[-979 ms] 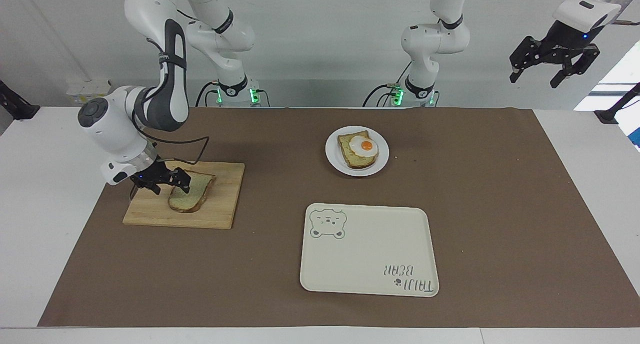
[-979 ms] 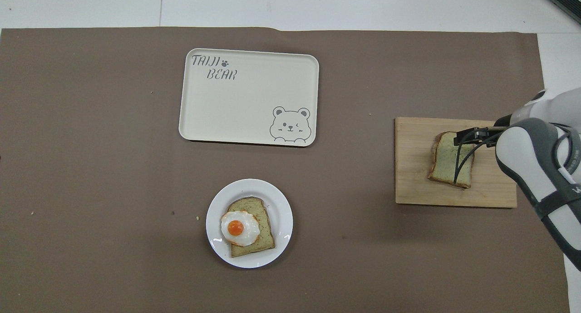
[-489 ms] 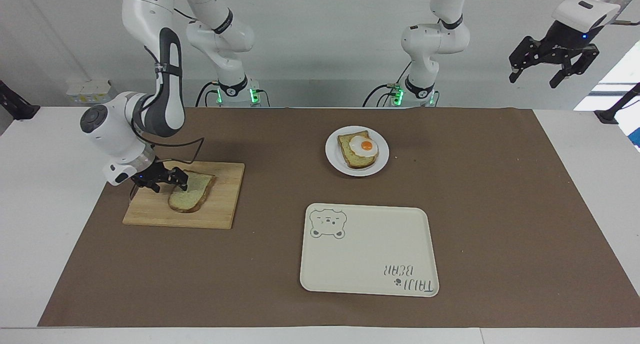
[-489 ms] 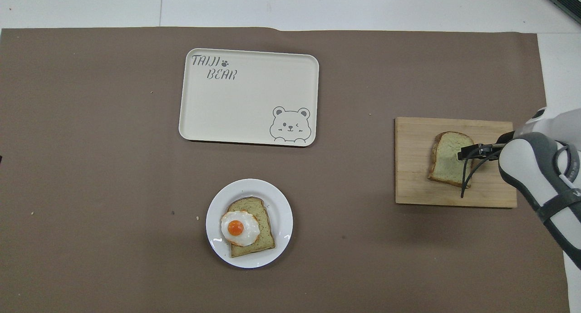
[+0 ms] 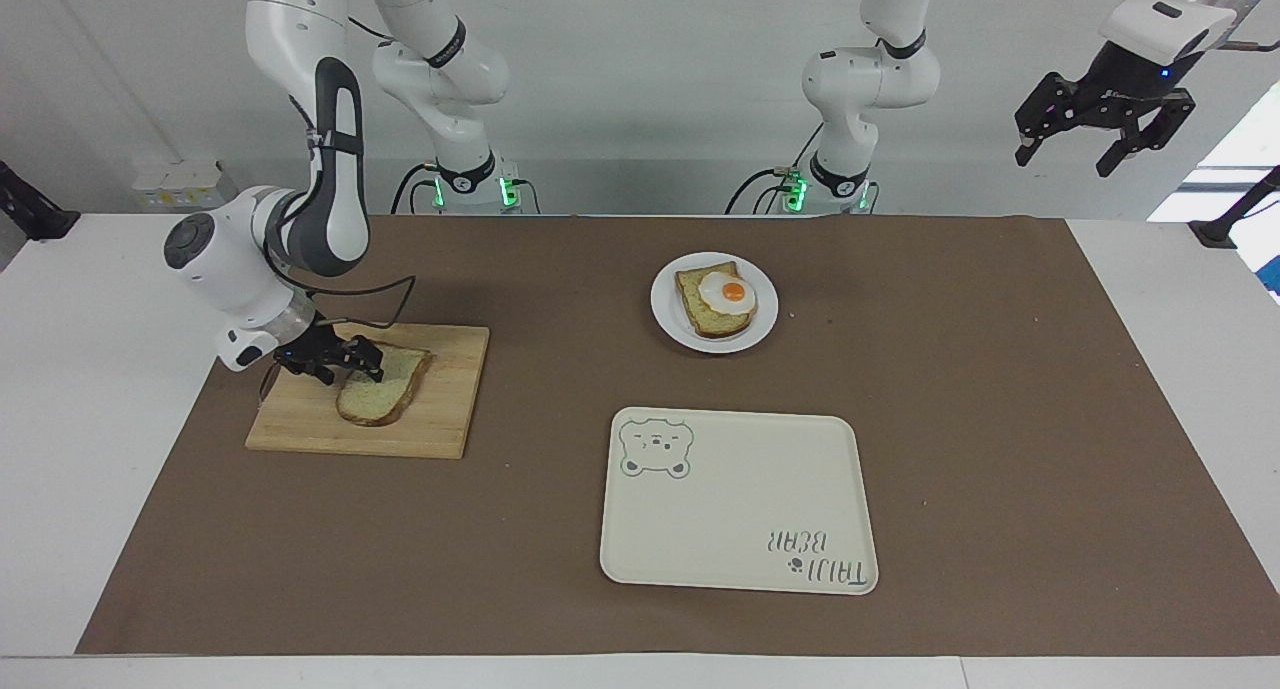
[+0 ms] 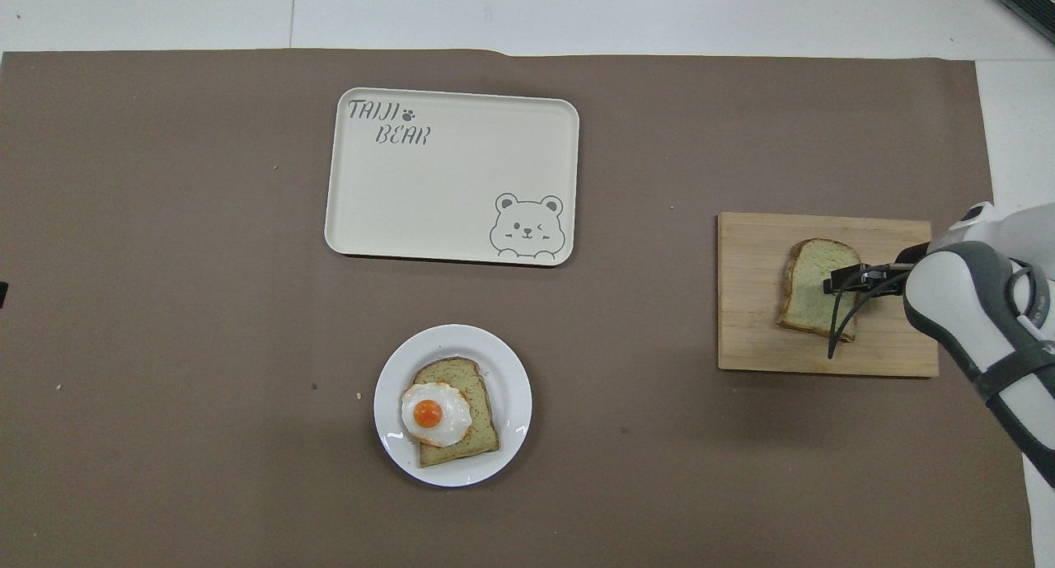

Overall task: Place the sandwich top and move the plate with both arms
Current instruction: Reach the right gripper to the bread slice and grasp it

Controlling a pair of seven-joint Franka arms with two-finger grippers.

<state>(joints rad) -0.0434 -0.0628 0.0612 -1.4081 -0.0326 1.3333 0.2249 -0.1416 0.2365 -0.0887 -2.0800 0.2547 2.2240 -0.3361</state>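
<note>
The sandwich top (image 5: 388, 389) (image 6: 809, 292), a plain tan slice, lies flat on a wooden cutting board (image 5: 440, 419) (image 6: 750, 337) at the right arm's end of the table. My right gripper (image 5: 350, 361) (image 6: 839, 281) is low at the slice's edge nearest that end, touching or just above it. The white plate (image 5: 668, 321) (image 6: 513, 387) sits near the robots at mid-table and carries a bread slice with a fried egg (image 5: 727, 294) (image 6: 435, 414). My left gripper (image 5: 1105, 137) waits open, high in the air past the left arm's end of the brown mat.
A cream rectangular tray with a bear drawing (image 5: 735, 514) (image 6: 449, 180) lies farther from the robots than the plate. A brown mat (image 5: 1000, 419) covers the table. A black cable loops from the right wrist over the board.
The right gripper has slid along the slice's edge toward the robots' side of the board and settled at it. The slice has barely moved. The left arm holds still.
</note>
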